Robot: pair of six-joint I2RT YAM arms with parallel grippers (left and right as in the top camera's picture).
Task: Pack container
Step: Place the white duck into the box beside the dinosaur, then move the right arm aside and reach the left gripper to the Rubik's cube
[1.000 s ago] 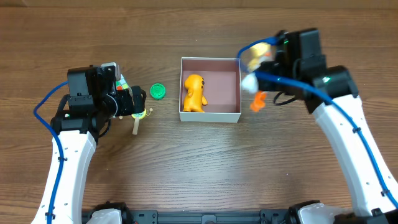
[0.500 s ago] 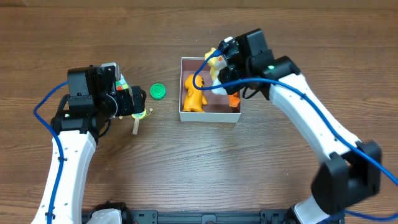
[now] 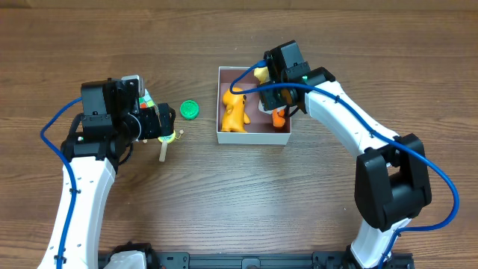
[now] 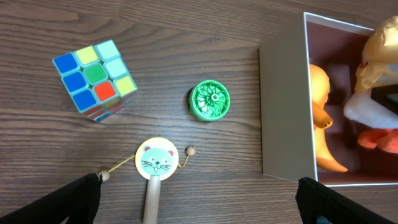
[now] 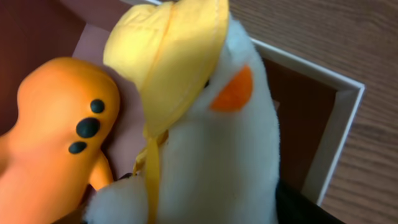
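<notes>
The right gripper [image 3: 271,96] is letting go of the white duck [image 5: 211,143], the container [image 3: 252,140] sits right under it, and the left gripper [image 4: 211,202] is wide open, holding nothing.

Robot lab: cabled arms [image 3: 78,190] at a wood-grain table [image 3: 239,202].

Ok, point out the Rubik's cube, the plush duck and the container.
Rubik's cube [image 4: 94,73]: left wrist view, green centre sticker on its top face.
plush duck [image 5: 217,168]: right wrist view, white chest below the beak.
container [image 4: 283,106]: left wrist view, pale outer side wall.
</notes>
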